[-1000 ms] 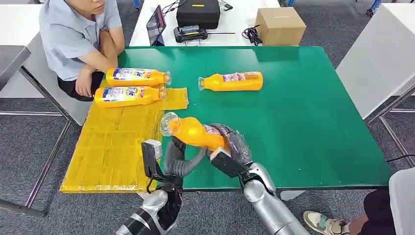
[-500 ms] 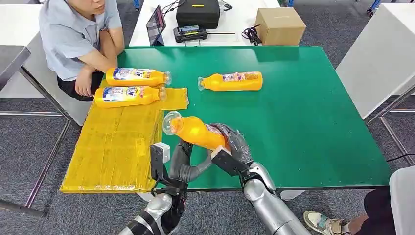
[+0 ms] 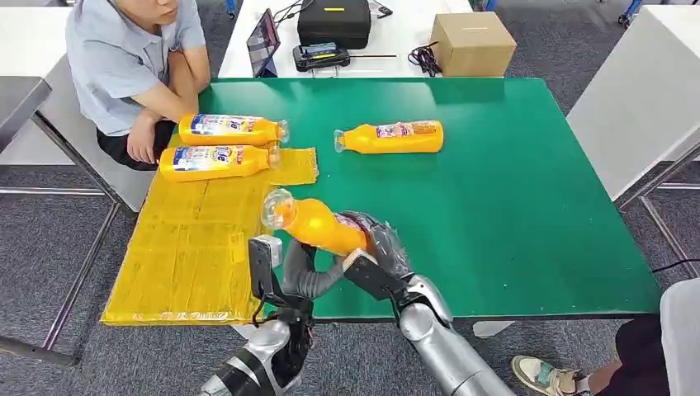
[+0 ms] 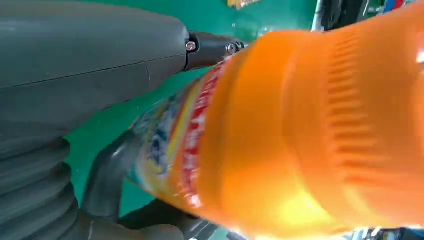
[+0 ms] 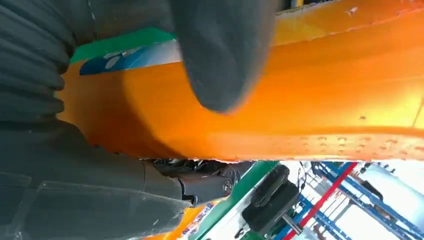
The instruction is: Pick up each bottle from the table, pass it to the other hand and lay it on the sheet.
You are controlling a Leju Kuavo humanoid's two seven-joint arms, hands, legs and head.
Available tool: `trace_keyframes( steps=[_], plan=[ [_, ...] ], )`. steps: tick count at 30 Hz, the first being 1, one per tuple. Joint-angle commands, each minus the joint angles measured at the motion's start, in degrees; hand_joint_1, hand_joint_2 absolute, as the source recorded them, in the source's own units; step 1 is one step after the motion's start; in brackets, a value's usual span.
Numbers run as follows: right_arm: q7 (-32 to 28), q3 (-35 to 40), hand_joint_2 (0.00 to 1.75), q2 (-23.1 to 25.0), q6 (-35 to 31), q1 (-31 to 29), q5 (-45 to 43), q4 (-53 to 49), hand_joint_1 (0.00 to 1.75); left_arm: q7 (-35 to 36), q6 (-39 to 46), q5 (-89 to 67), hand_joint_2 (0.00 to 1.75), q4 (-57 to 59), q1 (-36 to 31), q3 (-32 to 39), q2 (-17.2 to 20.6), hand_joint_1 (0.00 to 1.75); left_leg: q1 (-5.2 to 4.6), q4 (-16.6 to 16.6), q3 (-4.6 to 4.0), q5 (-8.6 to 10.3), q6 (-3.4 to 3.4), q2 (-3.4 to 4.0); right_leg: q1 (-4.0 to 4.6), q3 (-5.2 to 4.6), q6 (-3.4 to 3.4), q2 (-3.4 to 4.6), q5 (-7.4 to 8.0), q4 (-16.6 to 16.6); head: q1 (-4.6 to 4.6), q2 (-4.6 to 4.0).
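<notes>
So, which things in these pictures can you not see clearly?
- Held bottle: its base, head view, hidden inside the right hand.
- Left hand: whether it grips, head view, bottle covers the fingers.
- Bottle labels: too small to read.

Right hand (image 5: 100,150) grips orange bottle (image 5: 300,100), grey thumb (image 5: 225,55) pressed across it

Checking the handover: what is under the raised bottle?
Under the raised bottle, the left hand reaches up, over green table. Whether its fingers touch the bottle is hidden.
</notes>
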Motion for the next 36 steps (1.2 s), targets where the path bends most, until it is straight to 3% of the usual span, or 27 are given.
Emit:
trace_keyframes(
  steps=[1, 3, 4, 23, 24, 25, 26, 33, 34, 36],
  plan=[
    [-0.18, 3.35, 1.75, 0.11, 0.16, -2.46, 0.1, 3.94, 1.75, -0.93, 1.79, 0.58, 1.75, 2.74, -2.92, 4.01, -0.8, 0.0, 0.09, 0.06, 0.15, -0.1, -0.12, 0.11, 0.1, 0.15, -0.14, 0.07, -0.06, 0.02, 0.0, 0.0],
    [-0.18, 3.35, 1.75, 0.11, 0.16, -2.46, 0.1, 3.94, 1.75, -0.93, 1.79, 0.58, 1.75, 2.74, -2.92, 4.01, -0.8, 0.0, 0.12, 0.05, 0.18, -0.1, -0.13, 0.12, 0.13, 0.19, -0.16, 0.08, -0.05, -0.02, 0.0, 0.0],
    [-0.09, 3.29, 1.75, 0.2, 0.21, -2.51, -0.13, 4.27, 1.75, -1.05, 1.63, 0.47, 1.75, 2.54, -2.82, 4.07, -0.67, 1.71, 0.05, 0.01, 0.09, -0.04, -0.09, 0.07, 0.06, 0.08, -0.1, 0.04, -0.02, -0.01, -0.02, 0.0],
    [-0.39, 2.31, 1.75, 0.01, -0.62, -2.36, -1.3, 4.19, 1.73, -0.58, 0.6, -0.64, 1.75, 2.54, -2.33, 3.6, -0.49, 1.75, 0.12, 0.05, 0.22, -0.13, -0.14, 0.13, 0.13, 0.22, -0.16, 0.09, -0.07, -0.01, 0.0, 0.0],
    [-0.55, 1.98, 1.75, -0.01, -1.21, -2.26, -1.33, 4.11, 1.5, -0.66, 0.36, -0.97, 1.75, 2.45, -2.31, 3.31, -0.33, 1.75, 0.08, 0.02, 0.16, -0.08, -0.11, 0.1, 0.09, 0.15, -0.13, 0.07, -0.04, -0.01, 0.0, 0.0],
    [-0.66, 1.64, 1.75, 0.1, -1.48, -2.09, -1.56, 4.0, 0.96, -0.71, 0.37, -1.5, 1.75, 2.19, -2.17, 2.95, -0.16, 1.75, 0.11, 0.02, 0.23, -0.11, -0.13, 0.11, 0.12, 0.23, -0.16, 0.07, -0.06, -0.04, 0.0, 0.0],
    [-0.66, 1.37, 1.75, 0.18, -1.78, -1.93, -1.59, 3.89, 0.0, -0.49, 0.36, -1.89, 1.75, 1.73, -1.97, 2.76, 0.01, 1.75, 0.08, 0.01, 0.18, -0.08, -0.11, 0.07, 0.09, 0.19, -0.13, 0.03, -0.05, -0.04, 0.0, 0.0],
    [-1.16, -0.61, 1.75, 0.89, -4.43, -0.7, -1.56, 3.62, 0.0, -0.62, 3.0, -9.21, 1.75, -4.18, -0.76, 0.51, 2.3, 1.75, 0.04, -0.02, 0.11, -0.04, -0.08, 0.06, 0.05, 0.1, -0.09, 0.04, -0.02, -0.03, 0.0, 0.0],
    [-1.3, -0.71, 0.0, 0.9, -4.68, -0.58, -1.37, 3.51, 0.0, -0.75, 3.39, -9.83, 1.75, -4.81, -0.6, 0.89, 2.39, 1.75, 0.09, 0.0, 0.21, -0.1, -0.13, 0.11, 0.1, 0.2, -0.16, 0.08, -0.06, -0.04, 0.0, 0.0],
    [-1.41, -0.8, 0.0, 0.97, -4.97, -0.46, -1.21, 3.44, 0.0, -0.77, 3.63, -10.14, 1.75, -5.37, -0.53, 1.29, 2.47, 1.75, 0.12, 0.0, 0.26, -0.13, -0.15, 0.13, 0.13, 0.25, -0.18, 0.09, -0.08, -0.04, 0.02, 0.0]
  ],
)
